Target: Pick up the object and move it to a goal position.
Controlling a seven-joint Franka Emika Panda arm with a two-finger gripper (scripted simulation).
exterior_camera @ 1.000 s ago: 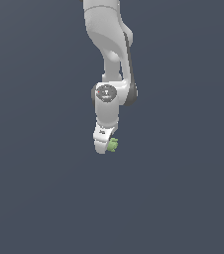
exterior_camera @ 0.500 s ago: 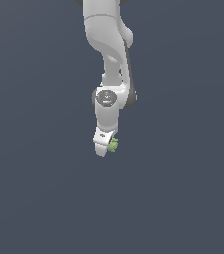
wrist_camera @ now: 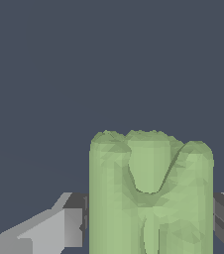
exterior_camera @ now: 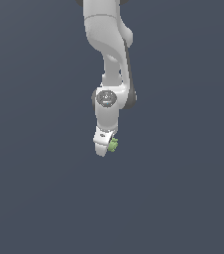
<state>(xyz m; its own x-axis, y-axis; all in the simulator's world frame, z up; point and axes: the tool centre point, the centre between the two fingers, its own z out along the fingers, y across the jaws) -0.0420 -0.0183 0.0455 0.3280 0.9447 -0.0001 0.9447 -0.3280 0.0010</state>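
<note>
The object (exterior_camera: pixel 113 145) is a tiny light-green knobbly block, much smaller than the white hand that holds it. My gripper (exterior_camera: pixel 106 148) hangs from the white arm in the middle of the exterior view and is shut on it. In the wrist view the object (wrist_camera: pixel 151 193) fills the space between the two grey fingertips (wrist_camera: pixel 74 225), which press on its two sides. The block still rests on the dark grey surface.
A plain dark grey surface (exterior_camera: pixel 183 188) lies all around the arm. No goal marker shows in either view.
The arm and the held green block have hardly moved. The gripper has closed on the block.
</note>
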